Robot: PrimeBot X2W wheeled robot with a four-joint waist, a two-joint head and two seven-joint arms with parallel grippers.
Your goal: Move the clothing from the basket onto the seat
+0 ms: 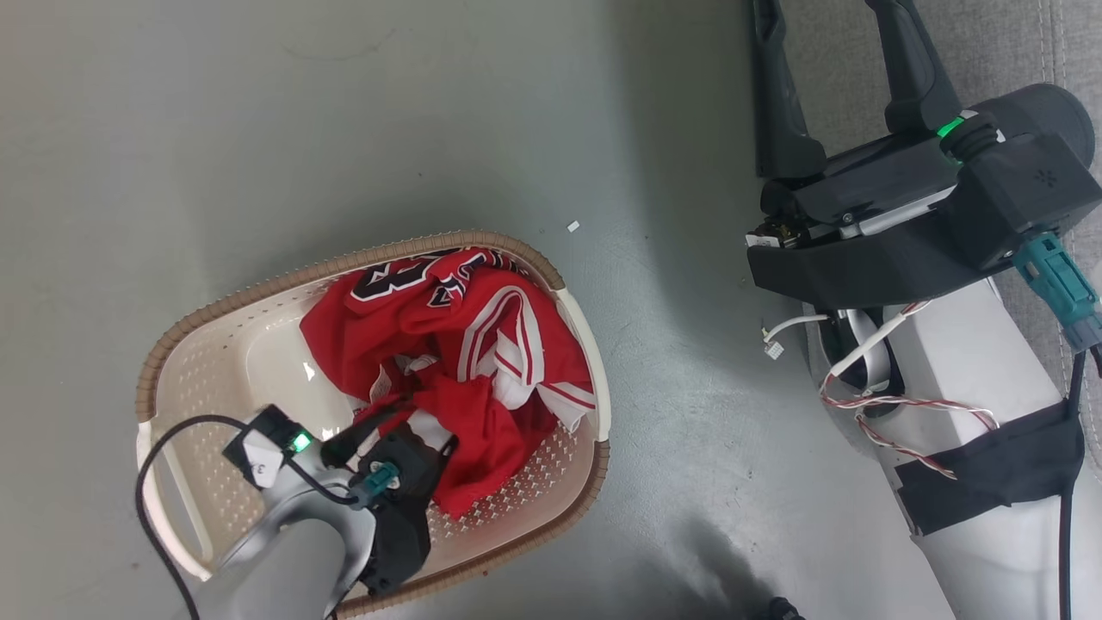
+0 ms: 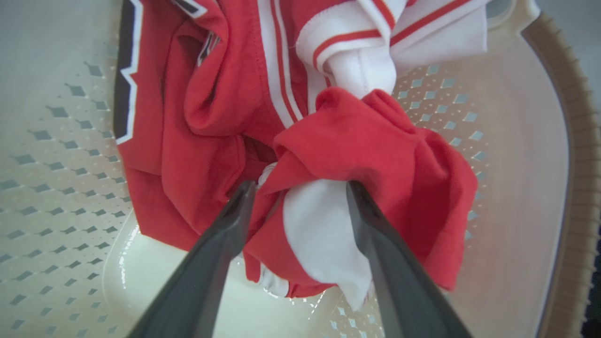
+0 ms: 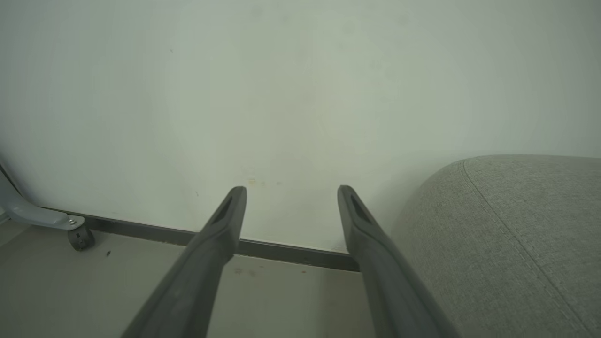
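Left hand (image 2: 300, 187) wide, astride a bunch of clothing (image 2: 375, 141); likely soft, light, floppy, so pinch there. Right hand (image 3: 291, 190) wide, empty.

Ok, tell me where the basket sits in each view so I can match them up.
Head view: basket lower left, on the floor.
Left wrist view: basket at both sides, brown rim far right.
Right wrist view: aimed at room wall and seat instead.
Shared landmark: red clothing inside it, head and left wrist views.
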